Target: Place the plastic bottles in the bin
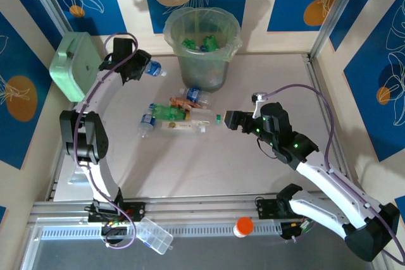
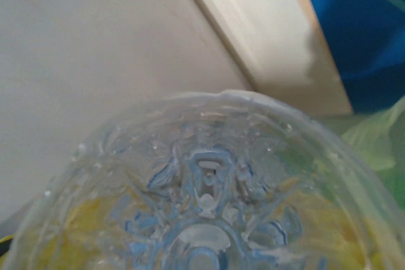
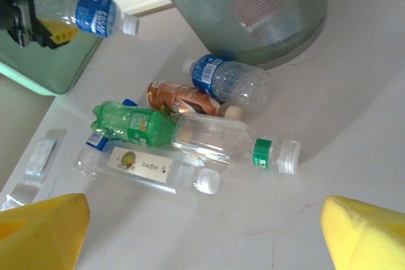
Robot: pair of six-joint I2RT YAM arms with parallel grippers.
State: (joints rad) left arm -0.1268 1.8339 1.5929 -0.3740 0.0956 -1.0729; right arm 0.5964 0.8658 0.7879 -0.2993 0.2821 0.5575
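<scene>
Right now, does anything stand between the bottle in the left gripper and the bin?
Nothing visible. Bare table lies between the held bottle and the bin; the loose bottles lie nearer the arms.

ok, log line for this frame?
left gripper: shut on blue-label bottle, left of bin | right gripper: open, short of bottle pile on table | bin: green bottles inside

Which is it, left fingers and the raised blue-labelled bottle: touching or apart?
Touching. The right wrist view shows the left fingers pressed on both sides of the blue-labelled bottle, held aloft.
</scene>
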